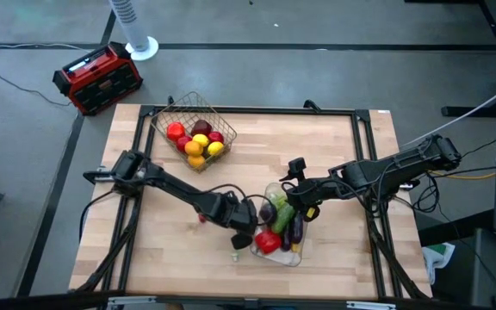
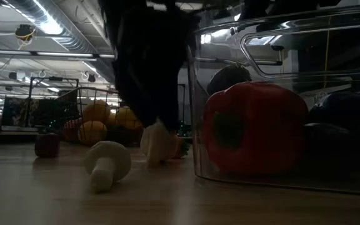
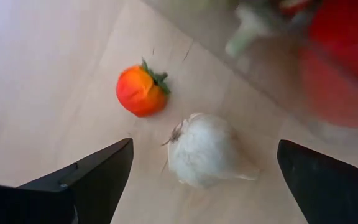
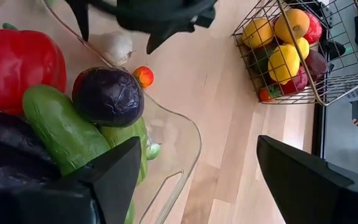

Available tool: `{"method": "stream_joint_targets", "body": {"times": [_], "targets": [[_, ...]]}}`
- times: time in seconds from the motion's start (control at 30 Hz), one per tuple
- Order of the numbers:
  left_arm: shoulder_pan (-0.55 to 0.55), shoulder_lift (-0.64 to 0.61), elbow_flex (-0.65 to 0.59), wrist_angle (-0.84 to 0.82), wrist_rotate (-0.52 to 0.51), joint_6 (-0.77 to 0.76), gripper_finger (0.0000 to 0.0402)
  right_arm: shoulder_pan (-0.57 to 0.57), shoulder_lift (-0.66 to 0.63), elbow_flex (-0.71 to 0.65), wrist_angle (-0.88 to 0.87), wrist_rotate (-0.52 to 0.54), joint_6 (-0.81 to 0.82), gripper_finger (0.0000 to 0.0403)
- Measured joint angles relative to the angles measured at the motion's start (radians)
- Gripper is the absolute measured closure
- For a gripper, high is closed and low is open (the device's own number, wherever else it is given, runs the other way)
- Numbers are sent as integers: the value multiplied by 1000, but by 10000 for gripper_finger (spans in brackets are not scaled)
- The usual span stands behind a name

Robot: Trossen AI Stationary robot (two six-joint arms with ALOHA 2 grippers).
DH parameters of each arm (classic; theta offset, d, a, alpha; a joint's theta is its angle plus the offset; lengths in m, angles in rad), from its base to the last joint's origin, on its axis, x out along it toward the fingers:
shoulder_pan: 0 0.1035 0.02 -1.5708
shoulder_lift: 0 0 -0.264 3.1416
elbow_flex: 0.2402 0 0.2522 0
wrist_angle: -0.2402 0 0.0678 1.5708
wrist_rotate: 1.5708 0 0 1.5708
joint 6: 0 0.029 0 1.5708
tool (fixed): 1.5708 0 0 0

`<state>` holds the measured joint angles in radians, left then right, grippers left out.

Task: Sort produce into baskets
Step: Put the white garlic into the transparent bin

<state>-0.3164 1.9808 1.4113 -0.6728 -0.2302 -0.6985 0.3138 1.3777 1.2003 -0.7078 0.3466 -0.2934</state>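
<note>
My left gripper is open, low over the table beside the clear plastic tray. Its fingers stand on either side of a white garlic bulb that lies on the wood, with a gap on both sides. A small orange-red tomato lies just beyond it. My right gripper is open and empty above the tray's far end. The tray holds a red pepper, a cucumber and a dark eggplant. The wire basket holds red, yellow and orange fruits.
A white mushroom lies on the table near the tray's near-left corner. A small red piece lies farther left on the wood. A red-and-black box stands on the floor beyond the table's far left corner.
</note>
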Motion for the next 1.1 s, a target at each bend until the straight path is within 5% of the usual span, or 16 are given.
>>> {"method": "stream_joint_targets", "body": {"times": [0.2,0.77,1.1], "targets": [[-2,40,2,8,5,-7,47,0,0,0,0,0,0,86],[-2,37,2,-24,8,-4,231,0,0,0,0,0,0,86],[1,12,-1,-54,8,7,248,0,0,0,-1,0,0,86]]}}
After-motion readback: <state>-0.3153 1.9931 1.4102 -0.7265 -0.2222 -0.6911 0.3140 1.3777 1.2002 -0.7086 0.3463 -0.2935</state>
